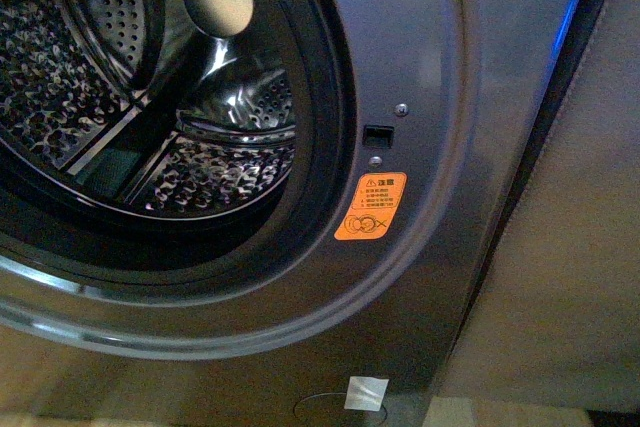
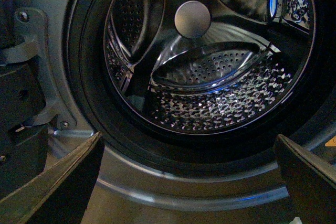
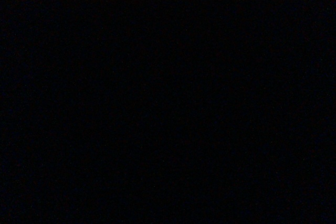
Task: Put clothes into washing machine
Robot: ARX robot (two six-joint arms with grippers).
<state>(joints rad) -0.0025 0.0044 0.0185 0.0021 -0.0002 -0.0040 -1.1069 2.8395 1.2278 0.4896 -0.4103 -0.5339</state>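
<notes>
Your left gripper [image 2: 188, 136] stands wide open and empty: its two dark wedge-shaped fingers [image 2: 63, 182] sit far apart with nothing between them. Straight ahead of them is the black rubber rim [image 2: 89, 103] of the silver-grey metallic front-loading washing machine [image 1: 440, 147], and the gripper hangs just outside the lower part of that rim, aimed inward. Inside the rim you see the perforated steel drum [image 2: 220, 108], its pale round hub disc [image 2: 192, 19] and one curved lifter paddle [image 2: 210, 66]. No fabric shows there. Beside the rim on one side is the grey door hinge bracket [image 2: 31, 51]; on the other, the small orange warning sticker [image 1: 370, 206].

The clothes appear in neither lit view, so you cannot tell which way they lie from the fingers, how their long axis runs, or which arm is nearer. The right wrist view is dark, and the right gripper shows nowhere, so its state is unknown to you.

My judgement: the loading is not yet done, and your next move depends on finding the bundle away from the rim before you close anything
</notes>
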